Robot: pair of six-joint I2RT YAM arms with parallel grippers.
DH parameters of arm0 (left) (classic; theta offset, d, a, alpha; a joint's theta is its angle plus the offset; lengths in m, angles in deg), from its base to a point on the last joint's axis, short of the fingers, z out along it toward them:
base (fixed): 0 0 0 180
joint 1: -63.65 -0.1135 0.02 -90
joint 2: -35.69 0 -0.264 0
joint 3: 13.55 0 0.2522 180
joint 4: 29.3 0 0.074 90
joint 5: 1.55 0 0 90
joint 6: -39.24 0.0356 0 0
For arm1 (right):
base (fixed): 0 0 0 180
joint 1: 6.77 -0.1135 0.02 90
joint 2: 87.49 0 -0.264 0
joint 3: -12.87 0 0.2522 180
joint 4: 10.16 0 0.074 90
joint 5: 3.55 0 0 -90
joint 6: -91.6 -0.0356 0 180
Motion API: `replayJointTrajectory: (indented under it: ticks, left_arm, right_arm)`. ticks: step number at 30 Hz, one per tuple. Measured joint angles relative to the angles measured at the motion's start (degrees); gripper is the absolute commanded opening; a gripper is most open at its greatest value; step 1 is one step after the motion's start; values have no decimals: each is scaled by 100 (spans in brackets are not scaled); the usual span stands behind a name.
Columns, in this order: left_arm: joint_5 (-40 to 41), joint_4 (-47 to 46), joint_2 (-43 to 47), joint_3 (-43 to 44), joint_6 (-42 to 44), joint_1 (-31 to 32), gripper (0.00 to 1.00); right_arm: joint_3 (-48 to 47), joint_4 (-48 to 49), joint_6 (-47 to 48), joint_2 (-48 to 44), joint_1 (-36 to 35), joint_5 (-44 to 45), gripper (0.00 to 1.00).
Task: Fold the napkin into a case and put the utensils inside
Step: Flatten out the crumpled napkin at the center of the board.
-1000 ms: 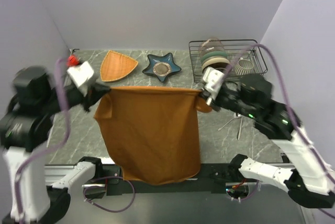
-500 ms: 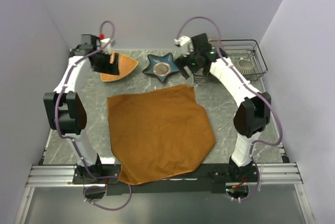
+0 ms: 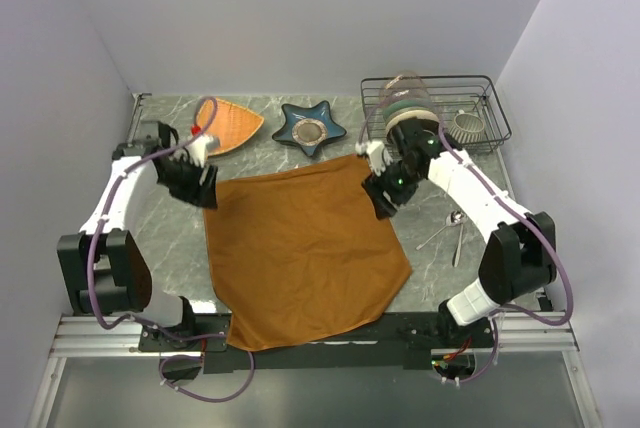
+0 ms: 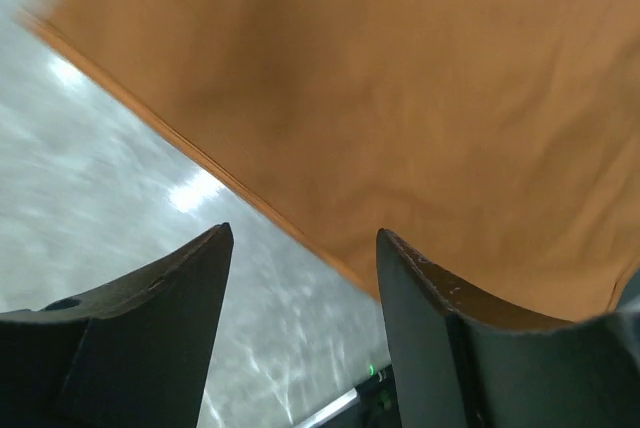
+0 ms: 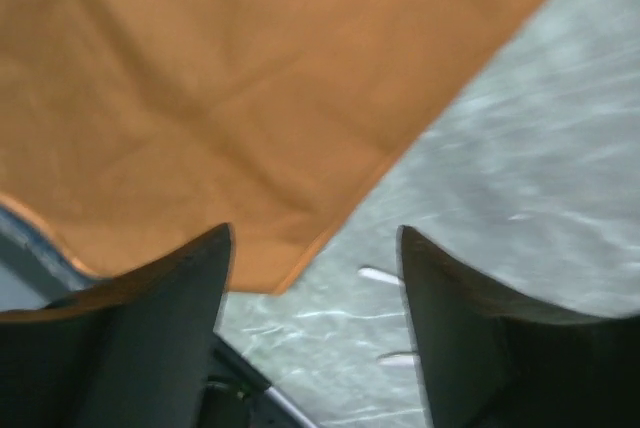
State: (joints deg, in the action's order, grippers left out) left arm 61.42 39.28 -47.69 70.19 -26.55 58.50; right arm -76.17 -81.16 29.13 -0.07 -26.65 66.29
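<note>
I see my right pincer point(image 5: 315, 240) with its dark jaws spread and nothing between them, hovering over a corner of the napkin point(image 5: 230, 78), which lies flat on the grey marbled desk point(image 5: 540, 168).

A bare, pale booth closed around a grey marbled table.

Three plain walls box the scene in: the back wall point(image 3: 300, 18), the left wall point(image 3: 50, 98) and the right wall point(image 3: 590, 68). All are a matte, pale lilac-grey and meet in soft-shadowed corners, with no window or door in view. The table point(image 3: 172, 248) is dark grey stone-look with white veining and runs wall to wall. A silver metal rail point(image 3: 100, 333) edges its near side, and below that lies a flat dull-grey surface point(image 3: 330, 403). The light is soft and even, and up close the tabletop shows a bright glint point(image 4: 195, 191).
</note>
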Motion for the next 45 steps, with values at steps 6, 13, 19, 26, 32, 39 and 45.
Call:
replayJointTrajectory:
  ticks: [6, 13, 19, 26, 32, 39, 45]
  left_arm:
    - [428, 164, -114, -944, 411, 487, 41]
    - [1036, -280, -1541, -693, 229, 675, 20]
    - [1451, -354, -2444, 118, -7, 599, 14]
    - [1580, -455, -3176, 1239, -306, 361, 21]
    - [1274, -651, -2892, 1176, -136, 234, 58]
    - [442, -297, -691, 363, 533, 262, 68]
    - [96, 20, -61, 48, 837, 354, 68]
  right_arm:
    - [898, -146, 66, 103, -90, -184, 53]
    - [933, 243, -87, 737, -326, -170, 40]
    - [752, 638, -308, 1893, -345, 107, 38]
    - [-660, 885, -592, 2739, -343, 358, 41]
    - [-660, 866, -603, 2079, -291, -72, 62]
    - [1574, 168, -140, -846, -85, -444, 81]
    - [2070, 201, 739, -1099, -483, 52, 81]
